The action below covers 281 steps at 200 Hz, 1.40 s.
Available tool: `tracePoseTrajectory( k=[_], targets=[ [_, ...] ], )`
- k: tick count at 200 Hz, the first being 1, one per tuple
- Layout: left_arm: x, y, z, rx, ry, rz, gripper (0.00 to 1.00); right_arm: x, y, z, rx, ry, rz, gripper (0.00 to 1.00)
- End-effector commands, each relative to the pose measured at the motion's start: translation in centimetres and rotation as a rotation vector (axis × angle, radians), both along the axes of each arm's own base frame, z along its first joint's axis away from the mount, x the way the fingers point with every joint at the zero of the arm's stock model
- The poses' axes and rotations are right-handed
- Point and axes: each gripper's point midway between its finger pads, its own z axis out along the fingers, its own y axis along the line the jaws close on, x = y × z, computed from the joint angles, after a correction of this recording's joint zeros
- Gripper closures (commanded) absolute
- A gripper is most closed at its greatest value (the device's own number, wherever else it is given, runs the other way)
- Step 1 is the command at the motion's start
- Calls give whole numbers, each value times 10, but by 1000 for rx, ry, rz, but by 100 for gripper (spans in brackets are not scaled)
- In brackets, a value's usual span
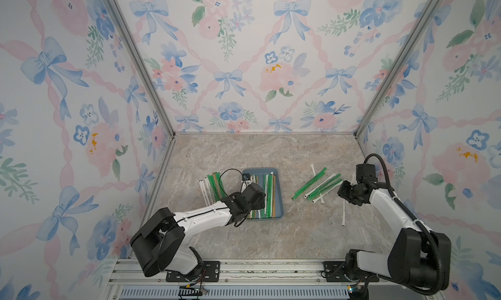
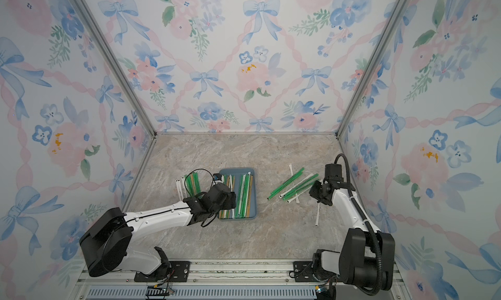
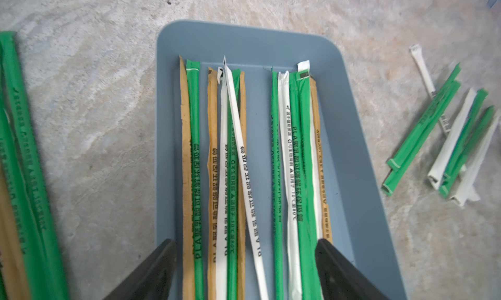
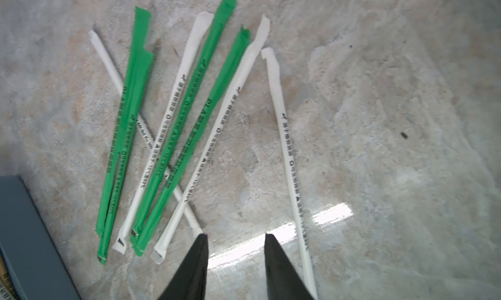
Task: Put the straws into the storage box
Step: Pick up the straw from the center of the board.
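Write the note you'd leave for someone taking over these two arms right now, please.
Left gripper: open, empty, over the box.
Right gripper: open, empty, above the table by the right pile.
Done: about a dozen straws lie lengthwise in the box.
Left to do: a batch on the table beside the box, on the left arm's side; the crossed right pile; one lone white straw near the right gripper.
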Motion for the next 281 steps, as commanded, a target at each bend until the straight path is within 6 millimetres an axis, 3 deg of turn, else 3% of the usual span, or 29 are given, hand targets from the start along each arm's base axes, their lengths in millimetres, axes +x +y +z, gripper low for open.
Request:
tracePoseTrajectory(
  k=[1, 42, 99, 207, 247, 281],
  targets=[
    [4, -2, 17, 20, -68, 1, 7, -13, -11, -17, 19, 75, -37, 63],
    [3, -4, 14, 46, -72, -12, 2, -13, -30, -31, 31, 112, -89, 63],
    [4, -2, 14, 71, -83, -23, 2, -7, -32, -50, 38, 200, -48, 66],
    [1, 4, 18, 51, -91, -5, 2, -11, -19, -70, -18, 320, 32, 92],
    [-2, 6, 16, 41, -86, 4, 2, -6, -9, -59, -45, 281, 75, 97],
    [-3, 7, 16, 36, -86, 6, 2, 1, 7, -27, -78, 206, 132, 97]
  ],
)
